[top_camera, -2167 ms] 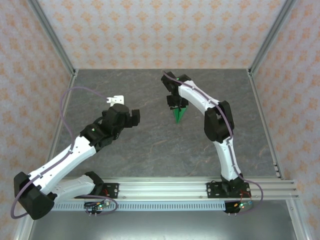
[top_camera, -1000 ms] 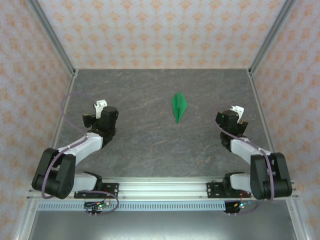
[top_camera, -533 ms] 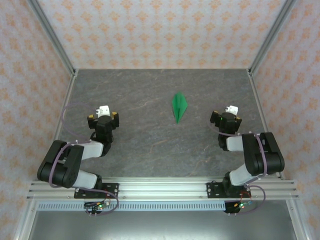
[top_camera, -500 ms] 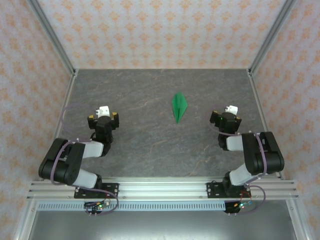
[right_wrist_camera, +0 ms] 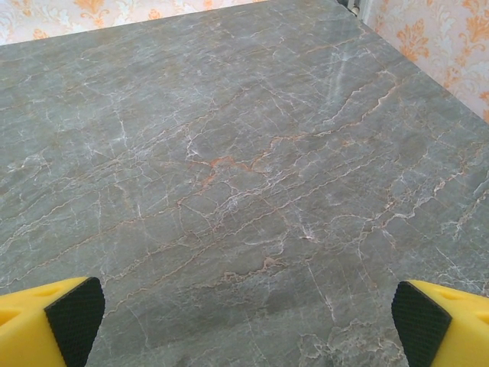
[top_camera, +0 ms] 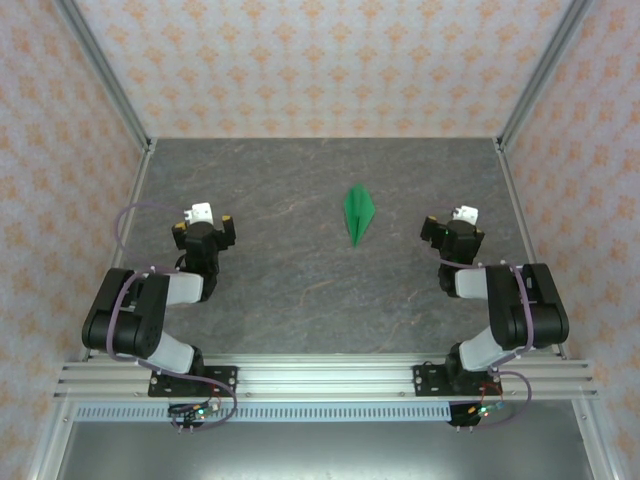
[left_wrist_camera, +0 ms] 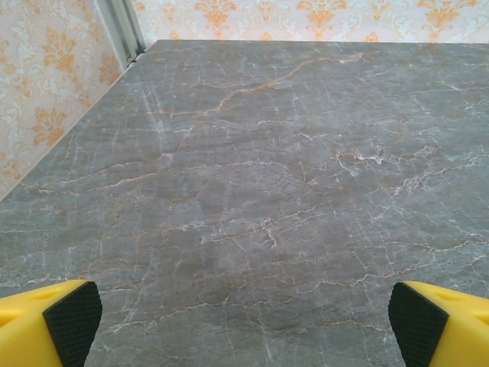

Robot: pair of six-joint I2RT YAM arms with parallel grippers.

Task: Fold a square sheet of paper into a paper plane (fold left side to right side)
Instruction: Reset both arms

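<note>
Flanking paper plane, well apart: left gripper, right gripper, jaws released wide, empty; fingertips cropped at frame corners.

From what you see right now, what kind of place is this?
Probably a lab robot cell: patterned wall panels in metal posts enclose a grey marble-look table, an aluminium rail runs along its near edge, and a green paper plane lies on it.

Place: robot lab cell
Walls: orange-patterned panels are enclosing three sides
Frame: aluminium posts are holding the corners
Mount: slotted rail is carrying two robot arms
</note>
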